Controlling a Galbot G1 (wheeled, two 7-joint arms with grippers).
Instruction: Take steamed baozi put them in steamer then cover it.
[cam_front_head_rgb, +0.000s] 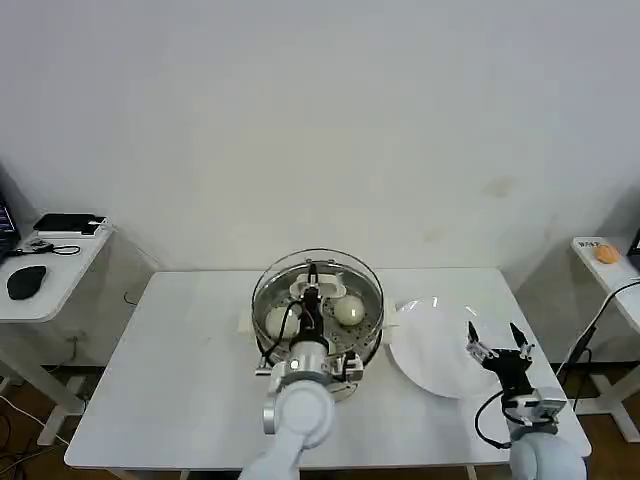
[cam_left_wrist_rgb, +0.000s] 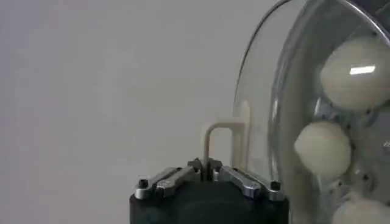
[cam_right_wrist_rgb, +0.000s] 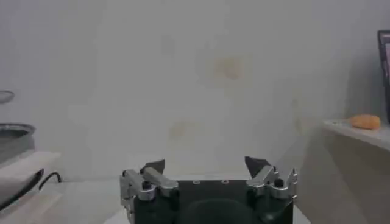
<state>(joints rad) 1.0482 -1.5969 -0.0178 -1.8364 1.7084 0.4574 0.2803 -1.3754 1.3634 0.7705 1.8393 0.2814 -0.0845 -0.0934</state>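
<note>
1 glass cover, heavy and slippery, hung by its handle in the left gripper's closed fingers over the steamer; right gripper was wide open, empty.

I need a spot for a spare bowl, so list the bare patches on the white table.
The widest bare stretch of the white table runs from its left edge to the round steel steamer. A narrow strip lies behind the flat white plate. Crowded: the centre, where the left tool holds the glass cover, and the right side, with the plate and open right tool.
</note>
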